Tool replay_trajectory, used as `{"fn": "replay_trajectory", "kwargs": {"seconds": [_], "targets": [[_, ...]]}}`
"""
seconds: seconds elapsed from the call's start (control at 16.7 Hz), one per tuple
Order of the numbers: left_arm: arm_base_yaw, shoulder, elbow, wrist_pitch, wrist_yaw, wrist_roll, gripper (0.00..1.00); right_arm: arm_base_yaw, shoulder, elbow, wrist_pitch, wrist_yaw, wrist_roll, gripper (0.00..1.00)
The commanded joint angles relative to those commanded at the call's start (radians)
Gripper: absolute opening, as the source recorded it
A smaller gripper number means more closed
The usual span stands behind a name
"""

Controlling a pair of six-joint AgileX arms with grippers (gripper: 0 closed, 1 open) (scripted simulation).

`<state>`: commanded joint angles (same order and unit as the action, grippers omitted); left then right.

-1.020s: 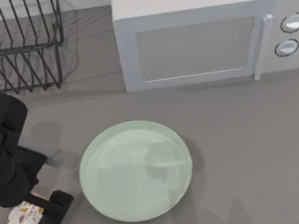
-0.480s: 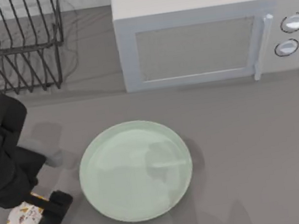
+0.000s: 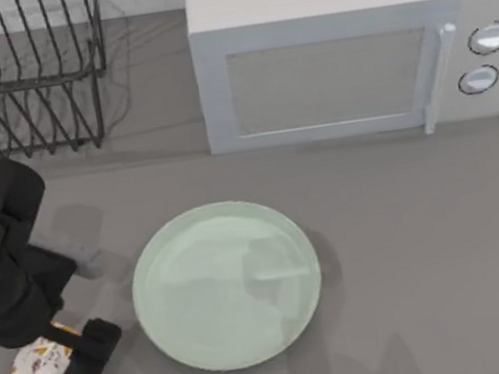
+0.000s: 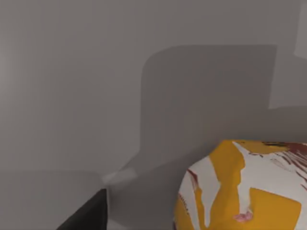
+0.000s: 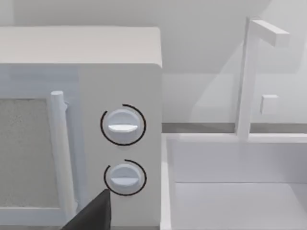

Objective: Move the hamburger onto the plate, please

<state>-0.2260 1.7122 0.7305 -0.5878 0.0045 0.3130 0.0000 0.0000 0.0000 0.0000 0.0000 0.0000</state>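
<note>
From above, our left gripper (image 3: pixel 66 354) is low at the table's (image 3: pixel 407 248) left edge, with the hamburger (image 3: pixel 39 366) lying on the table between its dark fingers; one finger (image 3: pixel 94 348) stands on the side toward the plate (image 3: pixel 227 284), the other is mostly hidden under the arm. We cannot tell from here whether the fingers press the wrapper or only flank it. The hamburger sits just left of the plate, apart from its rim. Behind stand a microwave (image 3: pixel 333 54) and a wire rack (image 3: pixel 20 75).

In the left wrist view, the hamburger (image 4: pixel 244 187) looms close, a white wrapper with orange-yellow patches, and a dark fingertip (image 4: pixel 86 215) shows apart from it, with grey table between. That gap suggests the fingers stand apart, not clamped.

The right wrist view looks at the microwave's knobs (image 5: pixel 123 124) and a white sink (image 5: pixel 235 191); a dark fingertip (image 5: pixel 93 213) of our right gripper shows at the edge, and we cannot tell its state. That arm seems parked off to the right.

We judge the hamburger light and soft, its wrapper likely to crumple and perhaps slip. We would take it across its widest middle, squeezing gently enough not to squash it, and lift it clear of the rim.
</note>
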Motion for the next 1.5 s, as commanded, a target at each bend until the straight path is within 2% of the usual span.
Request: {"fn": "replay_trajectory", "kwargs": {"seconds": [0.12,0.18,0.6,0.66,0.9,1.26,1.5], "targets": [[0.000,0.000,0.000,0.000,0.000,0.000,0.02,0.000,0.000,0.000,0.000,0.000,0.000,1.00],[0.000,0.000,0.000,0.000,0.000,0.000,0.00,0.000,0.000,0.000,0.000,0.000,0.000,1.00],[0.000,0.000,0.000,0.000,0.000,0.000,0.00,0.000,0.000,0.000,0.000,0.000,0.000,1.00],[0.003,-0.071,0.032,-0.069,0.007,-0.001,0.00,0.000,0.000,0.000,0.000,0.000,0.000,1.00],[-0.001,-0.096,0.089,-0.144,0.007,0.001,0.00,0.000,0.000,0.000,0.000,0.000,0.000,1.00],[-0.001,-0.207,0.263,-0.456,0.007,-0.005,0.00,0.000,0.000,0.000,0.000,0.000,0.000,1.00],[-0.001,-0.242,0.300,-0.507,0.007,-0.008,0.00,0.000,0.000,0.000,0.000,0.000,0.000,1.00]]}}
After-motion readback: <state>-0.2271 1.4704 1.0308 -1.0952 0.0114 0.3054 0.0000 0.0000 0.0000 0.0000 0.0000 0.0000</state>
